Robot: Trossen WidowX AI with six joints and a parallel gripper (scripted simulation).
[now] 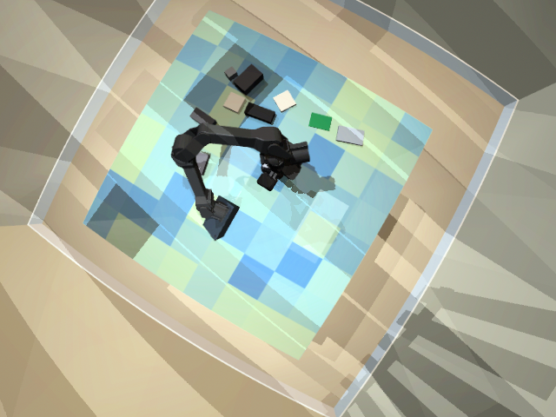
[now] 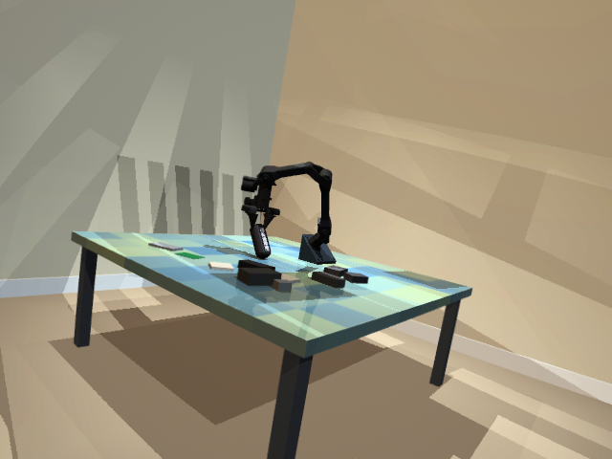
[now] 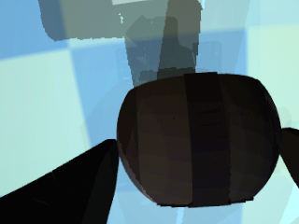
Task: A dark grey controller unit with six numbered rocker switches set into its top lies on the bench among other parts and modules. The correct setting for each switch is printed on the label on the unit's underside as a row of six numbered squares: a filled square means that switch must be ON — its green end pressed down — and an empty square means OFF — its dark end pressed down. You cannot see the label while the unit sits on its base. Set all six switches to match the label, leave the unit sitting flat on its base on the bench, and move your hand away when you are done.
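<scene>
Jaws (image 1: 274, 174) (image 2: 259, 226): pinching controller unit (image 2: 260, 242) (image 3: 163, 145), between fingertips at 9 and 3 o'clock, wrist view | Long axis: tilted, 11-to-5 o'clock, exterior view | Bench (image 1: 251, 274) (image 2: 197, 292) (image 3: 37, 103): beneath; laying flat presumably needs rotation.

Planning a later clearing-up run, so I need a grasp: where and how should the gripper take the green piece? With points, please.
Probably by two opposite edges, fingers coming from above: the green piece (image 1: 320, 122) (image 2: 190, 255) lies flat and looks thin, with open mat around its sides.
</scene>
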